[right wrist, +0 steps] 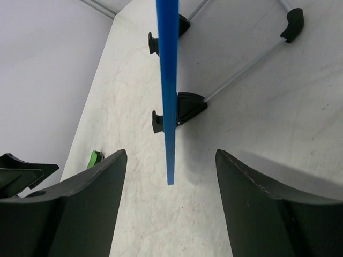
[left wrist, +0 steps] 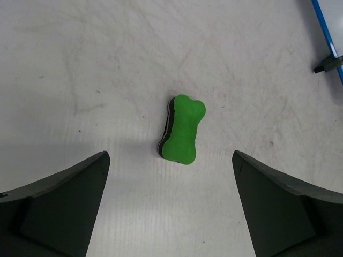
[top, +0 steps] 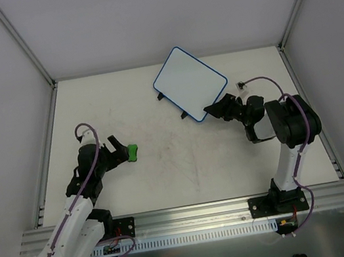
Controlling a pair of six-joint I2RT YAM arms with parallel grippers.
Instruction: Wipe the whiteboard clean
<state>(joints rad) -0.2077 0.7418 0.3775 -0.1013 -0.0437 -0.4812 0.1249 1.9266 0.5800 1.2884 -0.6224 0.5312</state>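
The whiteboard [top: 189,83] lies tilted at the back middle of the table, white with a blue rim and no marks showing. Its black feet [top: 185,114] are on its near-left edge. My right gripper [top: 212,109] is open at the board's near corner. In the right wrist view the blue rim [right wrist: 169,91] shows edge-on, its end reaching between the open jaws without touching them. The green bone-shaped eraser [top: 133,152] lies on the table at the left. My left gripper [left wrist: 170,154] is open and empty, with the eraser [left wrist: 182,128] just beyond its fingertips.
Grey walls and metal frame posts [top: 22,42] enclose the table. A metal rail [top: 194,216] runs along the near edge at the arm bases. The board's thin wire legs [right wrist: 241,64] rest on the scuffed table behind the rim.
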